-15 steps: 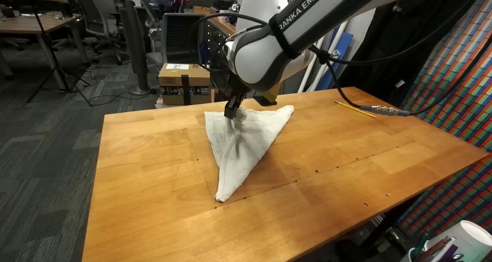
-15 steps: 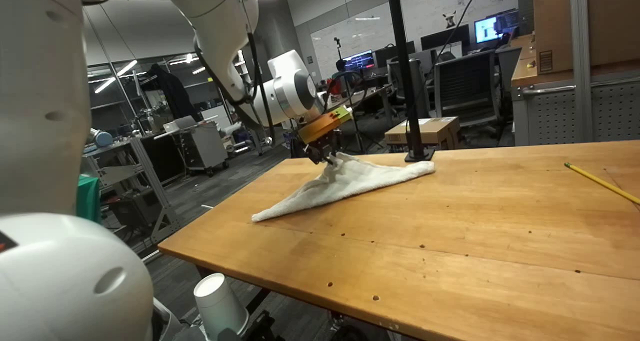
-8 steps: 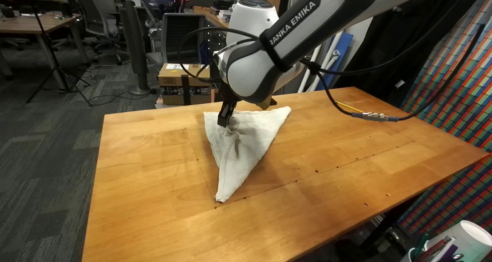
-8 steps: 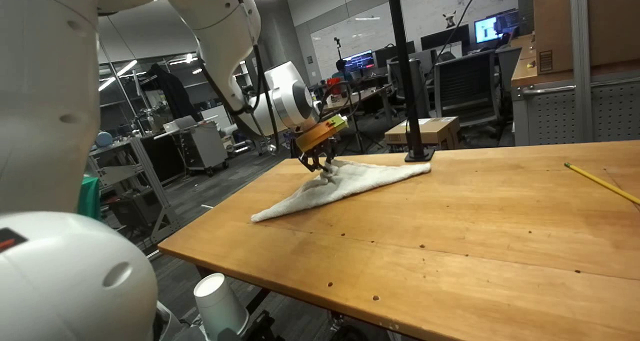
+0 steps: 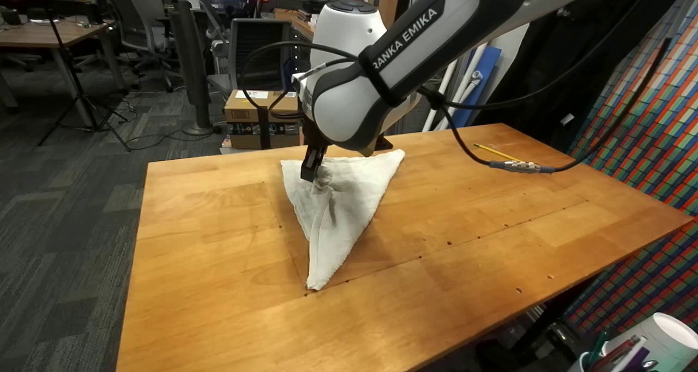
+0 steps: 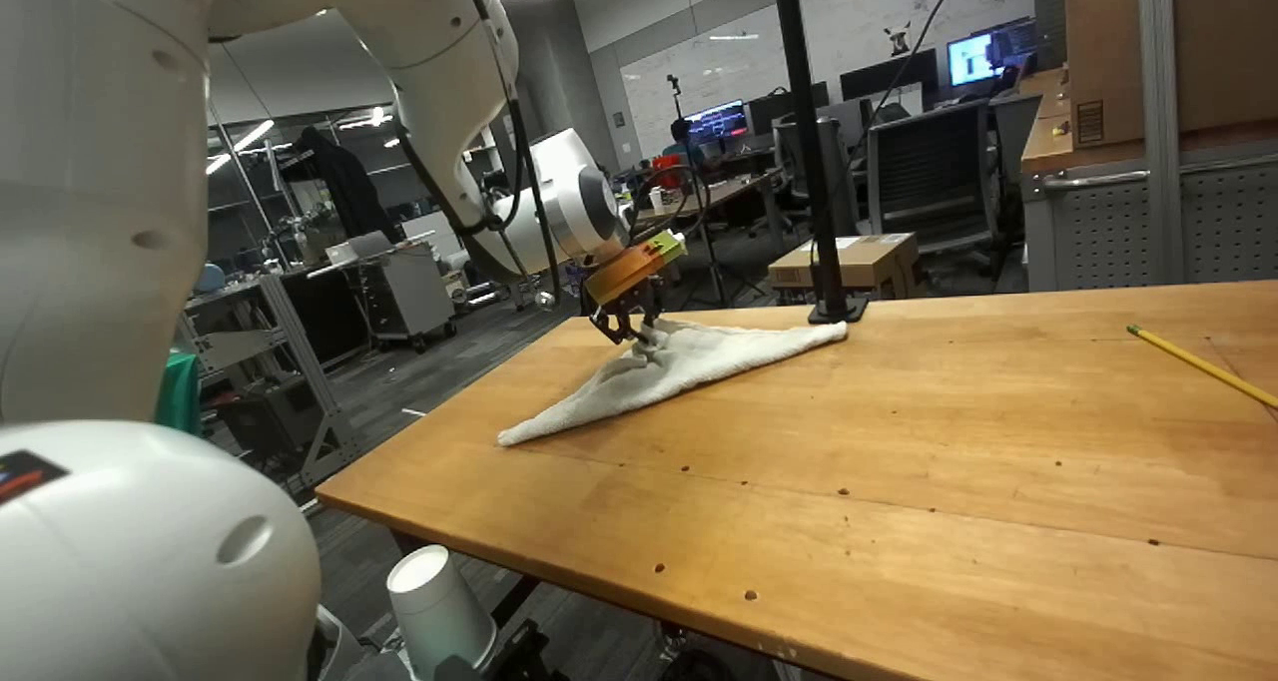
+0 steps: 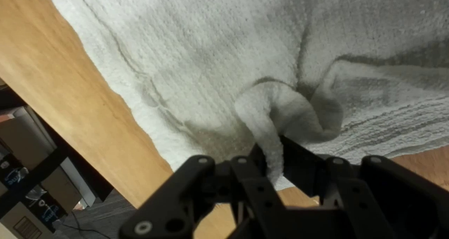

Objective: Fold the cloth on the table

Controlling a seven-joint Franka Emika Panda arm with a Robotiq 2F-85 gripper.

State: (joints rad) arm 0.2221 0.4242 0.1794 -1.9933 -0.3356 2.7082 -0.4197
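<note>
The gripper (image 7: 273, 156) stands nearly closed, with a gathered fold of the white cloth (image 5: 351, 211) pinched between its jaws. The cloth lies on the wooden table (image 5: 218, 285), roughly triangular in outline. A yellow pencil (image 6: 1203, 365) rests well apart from it.

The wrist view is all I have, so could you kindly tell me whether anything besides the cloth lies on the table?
Observer: Yes, a pencil lies there, apart from the cloth.
Operator: Thank you. Does anything stand near the cloth, please?
Observer: A black pole stands on the table near one of its corners, in an exterior view.
Operator: I see the pincer gripping the cloth; what outline does the whole cloth make?
Observer: Roughly a triangle, in both exterior views.
</note>
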